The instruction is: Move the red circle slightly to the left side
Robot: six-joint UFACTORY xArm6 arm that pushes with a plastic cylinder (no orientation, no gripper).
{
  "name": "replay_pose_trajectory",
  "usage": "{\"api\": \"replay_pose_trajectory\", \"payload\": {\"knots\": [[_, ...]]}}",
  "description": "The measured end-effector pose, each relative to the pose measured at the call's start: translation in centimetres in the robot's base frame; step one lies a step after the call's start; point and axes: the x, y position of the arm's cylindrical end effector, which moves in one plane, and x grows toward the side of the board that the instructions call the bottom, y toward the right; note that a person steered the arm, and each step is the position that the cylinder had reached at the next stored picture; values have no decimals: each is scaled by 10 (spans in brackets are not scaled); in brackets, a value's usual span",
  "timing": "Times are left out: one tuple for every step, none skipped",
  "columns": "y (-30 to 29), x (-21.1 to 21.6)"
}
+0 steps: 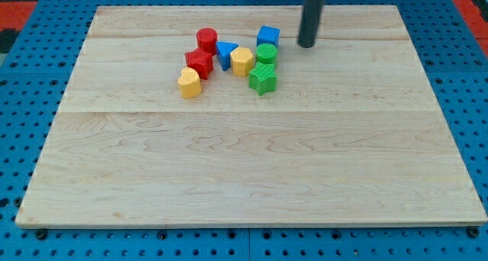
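The red circle (pixel 207 39) stands upright near the view's top, at the left end of a cluster of blocks on the wooden board (pixel 252 162). Just below it sits a red star (pixel 198 62), and to its right a blue triangle (pixel 226 53). My tip (pixel 306 44) is at the end of the dark rod, to the right of the cluster, close to the blue cube (pixel 268 37) and well apart from the red circle.
Other blocks in the cluster: a yellow hexagon (pixel 242 61), a green circle (pixel 266 53), a green star (pixel 262 78) and a yellow heart-like block (pixel 189 83). A blue pegboard (pixel 23 101) surrounds the board.
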Motion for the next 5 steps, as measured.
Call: {"api": "replay_pose_trajectory", "payload": {"knots": [[-80,-3],[-144,-3],[-174,-7],[-166,-8],[-162,-7]]}}
